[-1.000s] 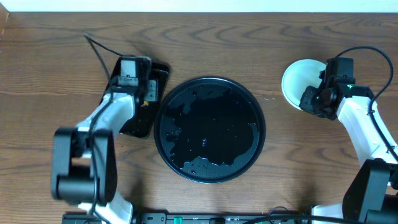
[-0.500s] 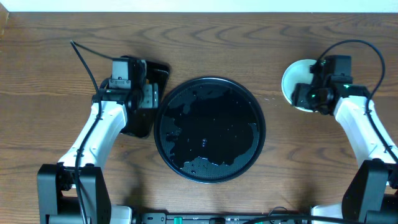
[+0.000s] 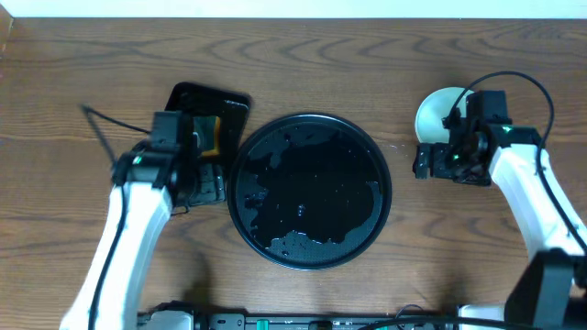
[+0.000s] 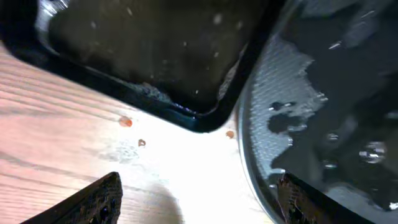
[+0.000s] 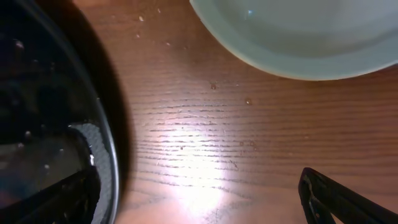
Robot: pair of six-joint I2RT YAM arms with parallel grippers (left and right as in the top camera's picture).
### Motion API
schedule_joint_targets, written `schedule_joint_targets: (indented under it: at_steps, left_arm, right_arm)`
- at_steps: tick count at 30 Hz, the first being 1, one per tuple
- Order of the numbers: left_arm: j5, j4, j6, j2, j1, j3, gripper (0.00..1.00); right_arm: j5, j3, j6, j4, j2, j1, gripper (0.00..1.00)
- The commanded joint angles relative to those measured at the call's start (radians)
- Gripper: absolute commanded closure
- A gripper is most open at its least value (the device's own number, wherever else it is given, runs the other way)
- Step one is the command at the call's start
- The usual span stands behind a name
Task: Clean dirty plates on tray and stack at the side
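The left claw [image 4: 202,198] is spread wide with nothing between its tips. It hangs over the narrow wedge of wood where a corner of the rectangular black tray [image 4: 155,56] nearly meets the rim of the round black tray [image 4: 323,93]. A few crumbs [image 4: 126,122] lie there. The right claw [image 5: 193,194] is likewise spread and empty, above bare wood between that rim and a pale plate [image 5: 298,31].

The round tray sits mid-surface, towards the near edge, wet and carrying no plates. The plate rests near the far right corner (whether others lie under it I cannot tell). I judge the task all but done.

The surface [image 3: 92,55] has open wood along its far edge, while both claws have raised rims close beside them.
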Motion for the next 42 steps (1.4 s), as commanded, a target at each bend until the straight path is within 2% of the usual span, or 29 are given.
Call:
schedule_joint_targets:
  at_steps: [1,10,16,20,21,22,42]
  left_arm:
    - [0.002,0.0,0.007,-0.135,0.004,-0.017,0.19]
    - [0.016,0.037,0.043,-0.599,0.003,-0.176,0.18]
    - [0.021,0.058,0.032,-0.794,0.003,-0.218,0.17]
    - [0.021,0.08,0.032,-0.817,0.003,-0.218,0.17]
    - [0.021,0.084,0.032,-0.815,0.003,-0.218,0.09]
    - [0.021,0.08,0.032,-0.815,0.003,-0.218,0.08]
    - [0.021,0.075,0.032,-0.814,0.003,-0.218,0.07]
  right_arm:
    - [0.047,-0.012,0.023,-0.003,-0.133,0.009,0.01]
    - [0.119,-0.195,0.019,0.084,-0.565,0.013,0.01]
    - [0.145,-0.298,0.019,0.09,-0.808,0.014,0.01]
    - [0.145,-0.303,0.019,0.06,-0.893,0.014,0.01]
    - [0.145,-0.303,0.019,0.052,-0.904,0.014,0.01]
    - [0.145,-0.303,0.019,0.044,-0.913,0.014,0.01]
    - [0.145,-0.304,0.019,-0.056,-0.913,0.014,0.01]
